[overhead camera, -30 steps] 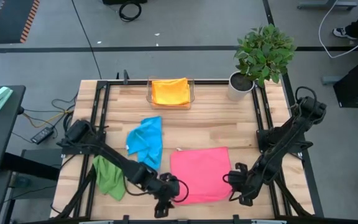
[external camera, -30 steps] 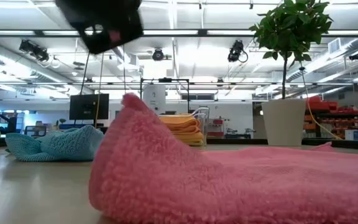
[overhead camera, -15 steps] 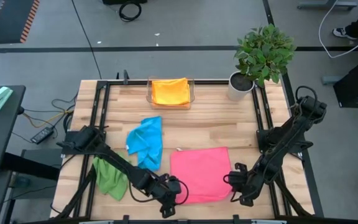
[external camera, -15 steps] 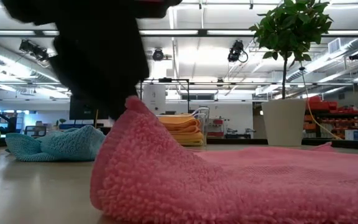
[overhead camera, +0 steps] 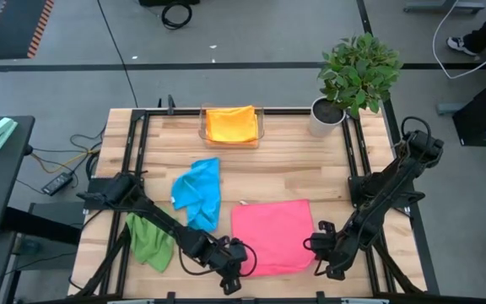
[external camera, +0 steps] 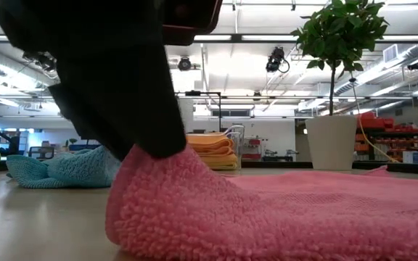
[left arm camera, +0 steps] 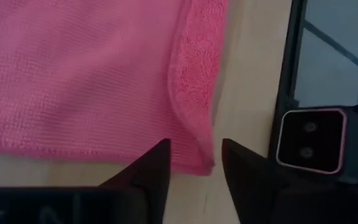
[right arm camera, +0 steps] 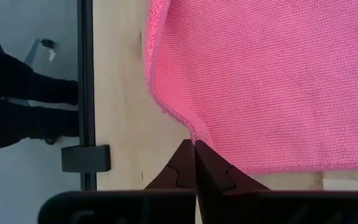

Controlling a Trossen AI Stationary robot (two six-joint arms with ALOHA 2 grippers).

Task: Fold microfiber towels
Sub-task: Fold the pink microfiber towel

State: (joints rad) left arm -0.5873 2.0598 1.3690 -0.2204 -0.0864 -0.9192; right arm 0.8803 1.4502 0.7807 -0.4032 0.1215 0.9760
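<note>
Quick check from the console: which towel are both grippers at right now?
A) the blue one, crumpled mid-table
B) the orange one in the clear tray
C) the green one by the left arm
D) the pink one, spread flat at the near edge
D: the left gripper straddles a near corner of the pink towel with fingers apart, and the right gripper is shut above the other near corner.
</note>
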